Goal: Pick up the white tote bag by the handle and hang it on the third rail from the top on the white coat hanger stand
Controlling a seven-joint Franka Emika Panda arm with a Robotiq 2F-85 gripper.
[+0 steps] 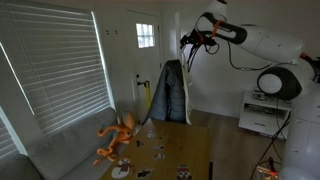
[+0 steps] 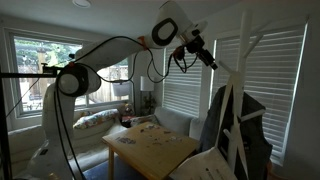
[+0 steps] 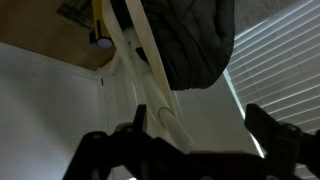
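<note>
Tool (image 1: 188,44) is up high near the top of the white coat stand (image 2: 236,85), fingers spread wide, empty. Dark jacket (image 1: 172,92) hangs on the stand.

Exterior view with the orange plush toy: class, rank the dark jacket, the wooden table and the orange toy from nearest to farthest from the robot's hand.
1. Dark jacket: hanging just below the hand.
2. Wooden table: lower down, its far end close under the jacket's hem.
3. Orange plush toy: lower left, on the grey sofa.
</note>
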